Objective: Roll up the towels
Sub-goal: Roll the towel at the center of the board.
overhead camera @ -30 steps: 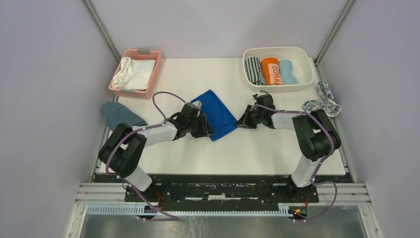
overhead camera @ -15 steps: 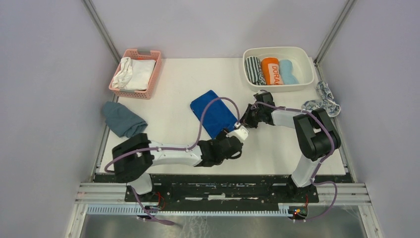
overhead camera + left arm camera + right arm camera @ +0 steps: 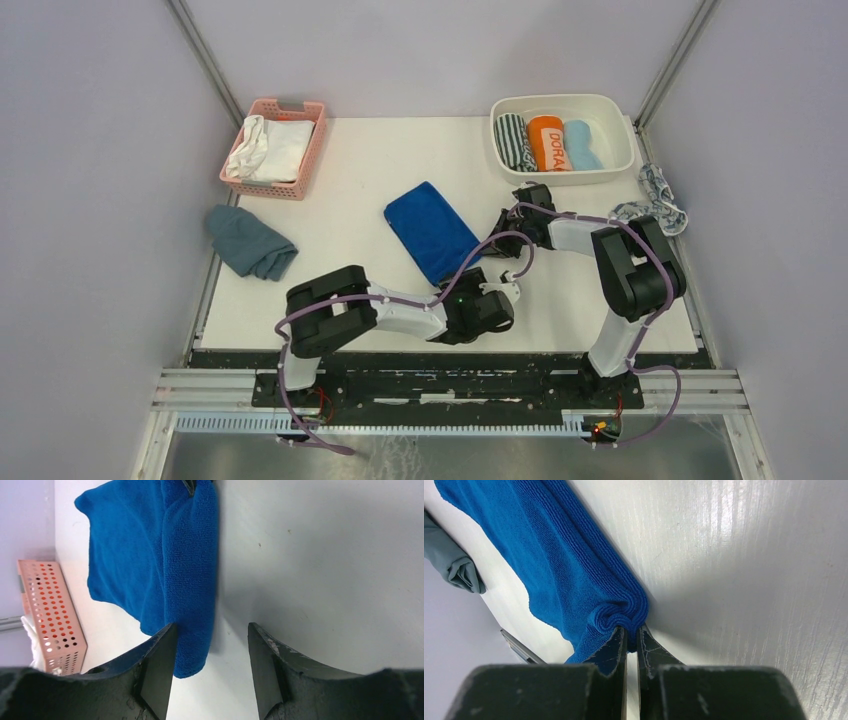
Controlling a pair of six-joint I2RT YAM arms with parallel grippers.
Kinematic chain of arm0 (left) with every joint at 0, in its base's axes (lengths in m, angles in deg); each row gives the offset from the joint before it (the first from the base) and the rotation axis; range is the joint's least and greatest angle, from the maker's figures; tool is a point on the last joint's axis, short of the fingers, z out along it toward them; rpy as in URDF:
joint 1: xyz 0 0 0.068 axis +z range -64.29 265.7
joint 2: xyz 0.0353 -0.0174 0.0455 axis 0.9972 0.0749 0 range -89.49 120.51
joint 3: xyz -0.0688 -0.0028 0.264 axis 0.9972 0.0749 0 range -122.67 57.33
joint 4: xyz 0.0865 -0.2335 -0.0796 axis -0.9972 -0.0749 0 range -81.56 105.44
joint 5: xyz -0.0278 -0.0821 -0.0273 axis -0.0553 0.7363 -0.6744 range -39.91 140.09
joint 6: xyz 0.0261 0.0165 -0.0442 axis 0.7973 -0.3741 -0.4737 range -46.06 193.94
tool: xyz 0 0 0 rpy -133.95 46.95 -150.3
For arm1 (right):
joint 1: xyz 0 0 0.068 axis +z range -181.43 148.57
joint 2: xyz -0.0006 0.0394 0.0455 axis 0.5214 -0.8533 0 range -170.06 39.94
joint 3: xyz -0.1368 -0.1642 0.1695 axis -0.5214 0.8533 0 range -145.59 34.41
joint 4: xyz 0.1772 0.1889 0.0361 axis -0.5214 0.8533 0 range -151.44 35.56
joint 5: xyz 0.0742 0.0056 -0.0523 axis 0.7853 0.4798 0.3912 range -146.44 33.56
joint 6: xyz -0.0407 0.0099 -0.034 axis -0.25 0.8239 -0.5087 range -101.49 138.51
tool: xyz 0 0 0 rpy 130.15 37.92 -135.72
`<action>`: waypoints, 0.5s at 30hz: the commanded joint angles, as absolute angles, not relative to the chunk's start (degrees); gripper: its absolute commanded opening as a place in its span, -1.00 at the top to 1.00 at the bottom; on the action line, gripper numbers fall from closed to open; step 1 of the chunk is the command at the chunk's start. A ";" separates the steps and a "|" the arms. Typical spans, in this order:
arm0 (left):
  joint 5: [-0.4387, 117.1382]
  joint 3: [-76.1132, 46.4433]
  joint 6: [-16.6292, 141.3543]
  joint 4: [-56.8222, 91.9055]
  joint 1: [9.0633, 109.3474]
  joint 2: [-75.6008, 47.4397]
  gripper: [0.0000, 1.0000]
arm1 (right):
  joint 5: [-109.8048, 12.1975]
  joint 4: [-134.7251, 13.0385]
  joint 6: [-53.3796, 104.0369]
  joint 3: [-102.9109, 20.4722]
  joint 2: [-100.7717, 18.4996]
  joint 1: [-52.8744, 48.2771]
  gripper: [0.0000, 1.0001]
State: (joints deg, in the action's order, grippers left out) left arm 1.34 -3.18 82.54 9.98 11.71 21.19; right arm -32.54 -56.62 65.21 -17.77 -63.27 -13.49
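A royal blue towel (image 3: pixel 430 228) lies flat at mid-table, its near edge folded thick (image 3: pixel 192 570). My right gripper (image 3: pixel 499 245) (image 3: pixel 630 630) is shut on the bunched right corner of that towel (image 3: pixel 574 565). My left gripper (image 3: pixel 462 288) (image 3: pixel 211 630) stands open just in front of the towel's near end, which reaches in beside the left finger (image 3: pixel 160 665). A whitish patterned towel (image 3: pixel 650 203) lies crumpled at the table's right edge. A light blue towel (image 3: pixel 581 145) sits rolled in the white bin (image 3: pixel 618 112).
The white bin at the back right also holds a striped roll (image 3: pixel 513 142) and an orange roll (image 3: pixel 547 143). A pink basket (image 3: pixel 313 152) with white cloths stands at the back left. A teal-grey cloth (image 3: pixel 248 243) lies at the left edge.
My left arm has swung from the towel's left side round to its near end, and its jaws have opened. The right gripper has kept its hold on the towel's corner.
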 commanded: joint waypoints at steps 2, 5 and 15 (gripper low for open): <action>-1.20 -5.75 84.81 8.39 12.35 24.49 -0.22 | -33.05 -54.01 65.09 -18.50 -65.08 -13.75 0.93; -0.15 -5.54 83.79 7.07 12.88 25.30 -0.22 | -32.60 -53.93 65.17 -18.46 -65.01 -14.00 0.93; 2.50 -5.24 81.14 2.80 16.40 28.20 -0.16 | -31.32 -53.18 65.02 -18.75 -64.71 -14.69 0.93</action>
State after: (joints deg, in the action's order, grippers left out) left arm -2.90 -5.91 83.26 8.17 14.72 24.90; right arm -30.49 -56.36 65.65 -17.88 -63.84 -14.37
